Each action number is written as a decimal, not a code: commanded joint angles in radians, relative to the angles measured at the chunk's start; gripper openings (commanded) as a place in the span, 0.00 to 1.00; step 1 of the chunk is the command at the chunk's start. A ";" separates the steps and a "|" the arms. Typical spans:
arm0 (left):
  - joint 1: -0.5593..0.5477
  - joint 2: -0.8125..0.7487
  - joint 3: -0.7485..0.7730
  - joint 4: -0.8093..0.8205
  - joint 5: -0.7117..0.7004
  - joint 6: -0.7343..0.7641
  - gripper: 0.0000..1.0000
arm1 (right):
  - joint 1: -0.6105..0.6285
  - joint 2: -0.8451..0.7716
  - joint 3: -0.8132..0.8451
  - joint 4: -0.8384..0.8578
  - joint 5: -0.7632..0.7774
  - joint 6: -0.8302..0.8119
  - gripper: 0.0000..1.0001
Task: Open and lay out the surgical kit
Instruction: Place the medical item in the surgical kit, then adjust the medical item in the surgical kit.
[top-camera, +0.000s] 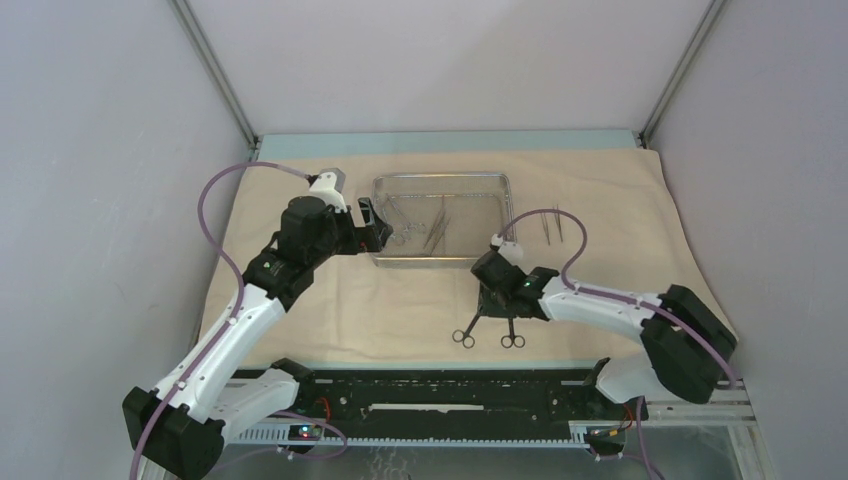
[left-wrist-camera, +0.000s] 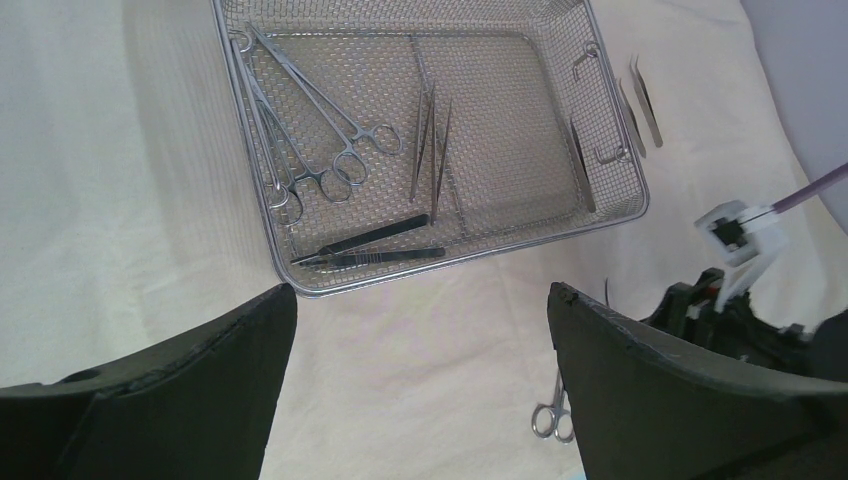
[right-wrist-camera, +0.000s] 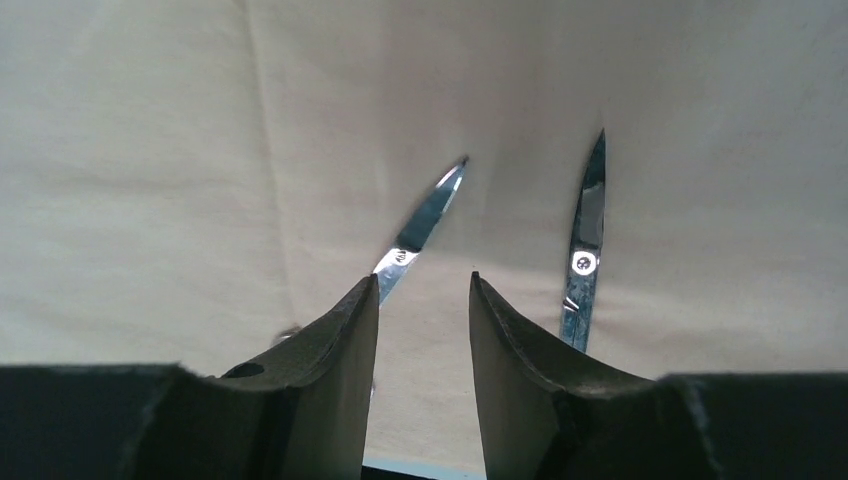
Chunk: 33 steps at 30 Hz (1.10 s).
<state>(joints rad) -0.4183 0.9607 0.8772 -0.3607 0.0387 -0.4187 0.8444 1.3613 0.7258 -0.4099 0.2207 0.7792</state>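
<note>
The beige cloth wrap (top-camera: 400, 310) lies spread flat. The steel mesh tray (top-camera: 440, 177) stands on it at the back. In the left wrist view the tray (left-wrist-camera: 500, 246) holds two ring-handled clamps (left-wrist-camera: 320, 150), slim tweezers (left-wrist-camera: 430, 140) and two dark slim tools (left-wrist-camera: 370, 245). Two tweezers (top-camera: 553, 225) lie on the cloth to the tray's right. Two scissors (top-camera: 512, 335) lie side by side on the near cloth. My left gripper (top-camera: 375, 225) is open and empty by the tray's left end. My right gripper (top-camera: 490, 298) is open low over the scissors, its tips (right-wrist-camera: 422, 285) between the two blades (right-wrist-camera: 585, 240).
The cloth's near edge and the black base rail (top-camera: 450, 395) lie just below the scissors' rings. Grey walls close in the left, right and back. A purple cable (top-camera: 545, 215) loops over the cloth near the tray's right end.
</note>
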 joint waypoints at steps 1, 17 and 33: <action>0.004 -0.029 -0.025 0.034 0.015 -0.009 1.00 | 0.065 0.084 0.075 -0.074 0.117 0.094 0.46; 0.004 -0.034 -0.026 0.032 0.016 -0.006 1.00 | 0.140 0.177 0.151 -0.110 0.178 0.112 0.48; 0.003 -0.033 -0.026 0.032 0.020 -0.008 1.00 | 0.172 0.246 0.190 -0.134 0.188 0.114 0.44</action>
<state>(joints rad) -0.4183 0.9401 0.8772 -0.3603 0.0547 -0.4191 0.9955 1.5867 0.8688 -0.5236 0.3622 0.8742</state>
